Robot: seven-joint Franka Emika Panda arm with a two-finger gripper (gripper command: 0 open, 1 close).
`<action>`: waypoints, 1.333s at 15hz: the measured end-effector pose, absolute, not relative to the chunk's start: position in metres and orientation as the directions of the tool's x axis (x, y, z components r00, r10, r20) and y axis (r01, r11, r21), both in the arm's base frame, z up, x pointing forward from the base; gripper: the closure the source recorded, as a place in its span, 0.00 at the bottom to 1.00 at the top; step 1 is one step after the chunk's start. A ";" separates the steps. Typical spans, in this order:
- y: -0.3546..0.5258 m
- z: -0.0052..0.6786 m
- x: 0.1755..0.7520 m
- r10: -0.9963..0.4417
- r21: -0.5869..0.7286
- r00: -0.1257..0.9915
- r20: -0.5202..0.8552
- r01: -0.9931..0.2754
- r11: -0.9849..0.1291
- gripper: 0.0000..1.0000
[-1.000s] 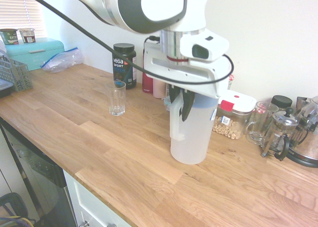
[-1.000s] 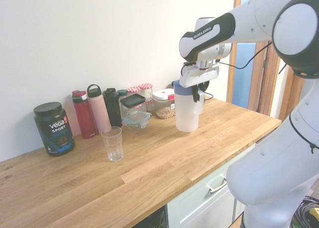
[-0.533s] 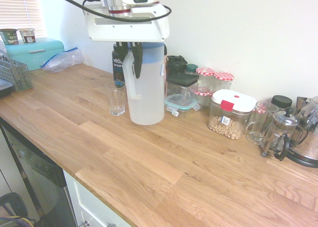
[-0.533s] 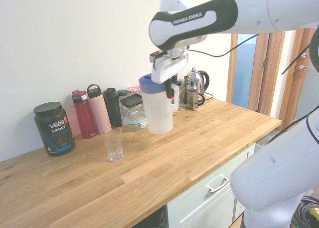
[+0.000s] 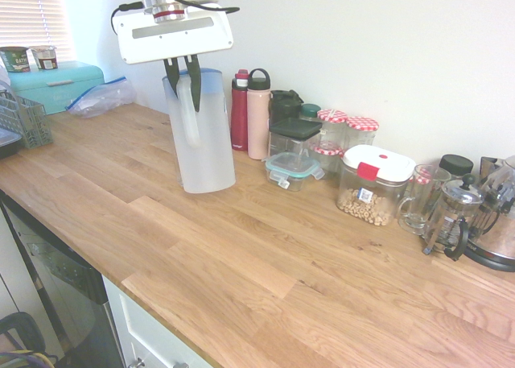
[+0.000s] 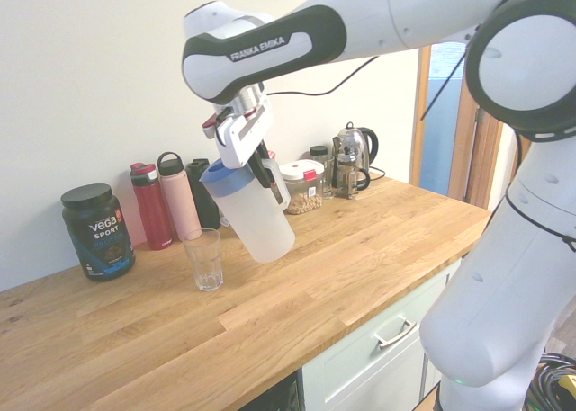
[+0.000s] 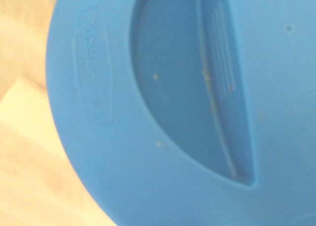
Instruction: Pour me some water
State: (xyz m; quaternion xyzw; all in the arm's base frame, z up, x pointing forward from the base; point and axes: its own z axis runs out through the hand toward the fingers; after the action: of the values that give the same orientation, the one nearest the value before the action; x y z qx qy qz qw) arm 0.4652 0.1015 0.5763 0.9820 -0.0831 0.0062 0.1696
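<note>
**Jug held tilted above the worktop, glass just beside it**

Jug (image 5: pixel 199 134) fills the left middle of the first exterior view: a tall frosted-white body with a blue lid, hanging clear of the wooden worktop (image 5: pixel 265 255) and leaning slightly. The gripper (image 5: pixel 183 80) comes down from above and its two dark fingers are clamped on the white loop handle. Water cannot be made out through the frosted wall from this side. Behind the jug stand a red bottle (image 5: pixel 240 110) and a pink bottle (image 5: pixel 258 114), then a row of jars and a lidded container of cereal (image 5: pixel 374 187). A glass French press (image 5: pixel 453 215) stands far along the worktop beside a kettle. A teal bread bin (image 5: pixel 56 84) sits at the far left end.

From the second exterior view the jug (image 6: pixel 250 211) is plainly tilted, its lid end leaning toward the wall and the bottles, its base swung out toward the room. The gripper (image 6: pixel 261 170) holds the handle on the upper side, jaws closed around it. An empty drinking glass (image 6: pixel 205 259) stands upright on the worktop, just beside and below the lid end of the jug, not touching it. A dark tub (image 6: pixel 97 230) marked "vega sport" stands further along the wall.

The wrist view shows only the blue lid (image 7: pixel 163 112) from close by, with its recessed pouring flap, and a blurred strip of pale wood at one side.
</note>
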 end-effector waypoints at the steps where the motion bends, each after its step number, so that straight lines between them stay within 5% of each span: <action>1: 0.111 0.574 0.467 -0.127 0.379 0.992 0.011 -0.122 -0.917 1.00; 10: 0.158 0.529 0.480 0.035 0.670 0.955 -0.294 0.232 -0.705 1.00; 20: 0.178 0.517 0.519 0.022 0.704 0.951 -0.309 0.245 -0.666 1.00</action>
State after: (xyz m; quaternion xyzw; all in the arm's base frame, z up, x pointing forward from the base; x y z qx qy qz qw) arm 0.5185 0.1780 0.5172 0.9022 0.0740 -0.1385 0.4017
